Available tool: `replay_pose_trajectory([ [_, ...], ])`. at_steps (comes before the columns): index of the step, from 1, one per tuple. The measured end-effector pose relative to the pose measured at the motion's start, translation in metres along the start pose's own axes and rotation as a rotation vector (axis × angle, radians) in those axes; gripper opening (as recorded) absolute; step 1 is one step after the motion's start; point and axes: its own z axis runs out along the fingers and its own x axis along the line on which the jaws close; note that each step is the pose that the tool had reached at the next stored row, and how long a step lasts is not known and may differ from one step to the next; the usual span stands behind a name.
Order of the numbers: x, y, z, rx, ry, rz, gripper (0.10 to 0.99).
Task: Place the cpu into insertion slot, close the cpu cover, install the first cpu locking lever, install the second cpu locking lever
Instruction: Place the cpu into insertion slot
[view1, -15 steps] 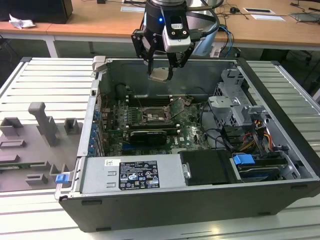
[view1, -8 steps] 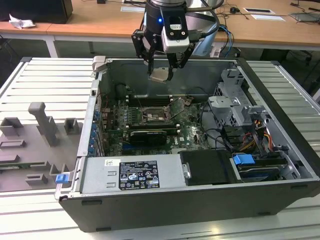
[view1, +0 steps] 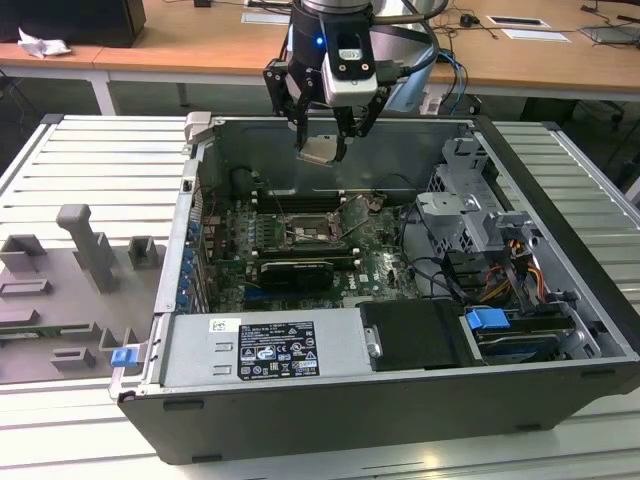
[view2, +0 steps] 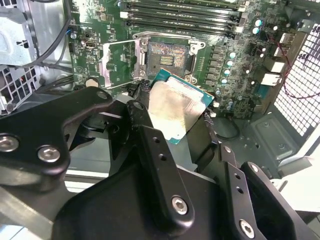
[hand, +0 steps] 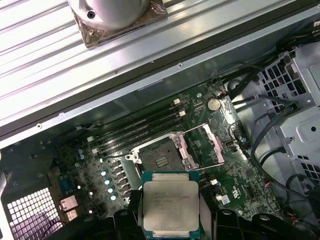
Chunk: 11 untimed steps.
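My gripper (view1: 322, 148) hangs above the open computer case, shut on the cpu (view1: 320, 153), a flat square chip with a pale metal top. Both wrist views show the cpu (view2: 176, 111) (hand: 170, 206) pinched by its edges between the black fingers (view2: 141, 107), tilted, well above the green board. The insertion slot (view2: 167, 55) (hand: 159, 159) (view1: 312, 232) lies bare below it, a dark square with a silver rim. The cpu cover (view2: 119, 62) (hand: 212, 145) is swung open to one side of the slot. Thin lever wires stand raised near the slot.
Long memory slots (view1: 300, 195) run behind the slot and a black graphics card (view1: 295, 270) lies in front. A silver power supply (view1: 265, 345) fills the case's front. Drive cage (view1: 470, 200) and cables (view1: 500, 275) crowd the exterior view's right. Grey fixtures (view1: 90, 250) stand outside.
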Motion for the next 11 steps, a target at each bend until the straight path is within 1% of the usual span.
replay_pose_trajectory([
  [11,0.0000,-0.0001,0.0006,-0.001,-0.0021,0.024,0.541],
])
